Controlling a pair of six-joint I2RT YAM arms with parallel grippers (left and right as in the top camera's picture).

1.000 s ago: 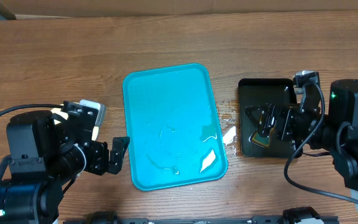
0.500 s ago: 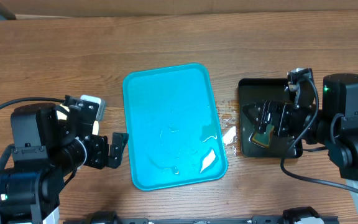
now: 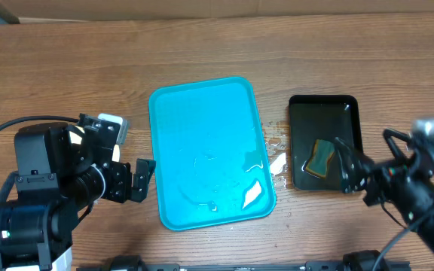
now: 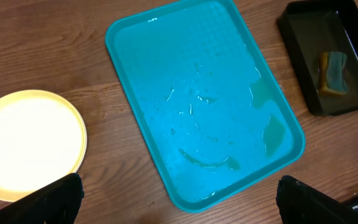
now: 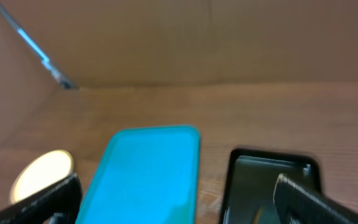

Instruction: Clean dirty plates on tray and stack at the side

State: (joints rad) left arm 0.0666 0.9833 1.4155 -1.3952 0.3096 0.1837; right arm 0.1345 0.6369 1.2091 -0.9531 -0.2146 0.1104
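Centrally, the wet tray (image 3: 202,113) sits on a brown wooden table (image 3: 202,45).

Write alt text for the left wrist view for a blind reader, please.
A wet, bare turquoise tray lies on a wooden table, with a pale plate to its left and a black tray holding a sponge at upper right.

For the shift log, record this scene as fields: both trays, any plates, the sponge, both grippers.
tray: large turquoise rectangular plastic tray, wet, no plates on it
plate: pale round plate on the wooden table, left of the tray; whether it tops a stack cannot be told
black tray: narrow black rectangular tray, right of the turquoise one
sponge: yellow-green sponge, inside the black tray
left gripper: open, empty, by the tray's left edge
right gripper: open, empty, at the black tray
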